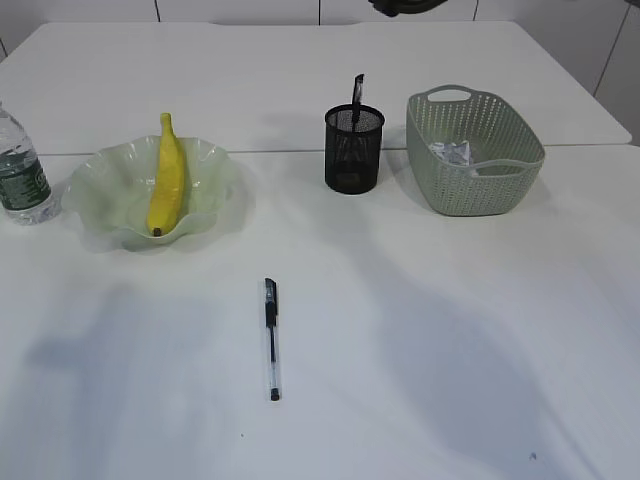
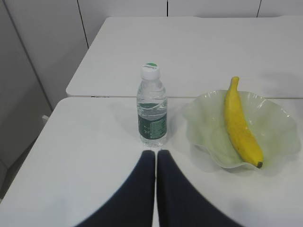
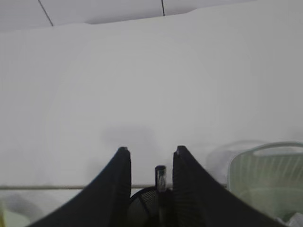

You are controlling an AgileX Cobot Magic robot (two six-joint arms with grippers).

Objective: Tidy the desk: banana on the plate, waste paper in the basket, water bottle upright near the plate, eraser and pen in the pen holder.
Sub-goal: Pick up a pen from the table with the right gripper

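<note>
Currently the banana (image 1: 166, 178) lies lengthwise in the pale green plate (image 1: 215, 165), stem end toward 12 o'clock. At 9 o'clock from the plate, just beside its rim, the water bottle (image 1: 20, 172) stands upright with its cap on. At 3 o'clock from the plate, well apart, stands the black mesh pen holder (image 1: 354, 150), with one dark pen-like item (image 1: 356, 90) sticking out of its top; what else it contains cannot be told. At 3 o'clock from the holder, just beside it, sits the grey-green basket (image 1: 500, 120), with crumpled waste paper (image 1: 452, 153) inside it. A clear-barrelled pen (image 1: 271, 338) lies flat on the table (image 1: 450, 350) at 6 o'clock from the holder, well apart from it, black cap end toward 12 o'clock. No eraser can be made out.

Left wrist view: the left gripper (image 2: 155, 152) has its fingers closed together, nothing between them, hanging at 6 o'clock from the bottle.

Right wrist view: the right gripper (image 3: 151, 150) has its fingers spread moderately apart, positioned above the holder, with the protruding item's tip well below them. The fingers do not touch it.
</note>
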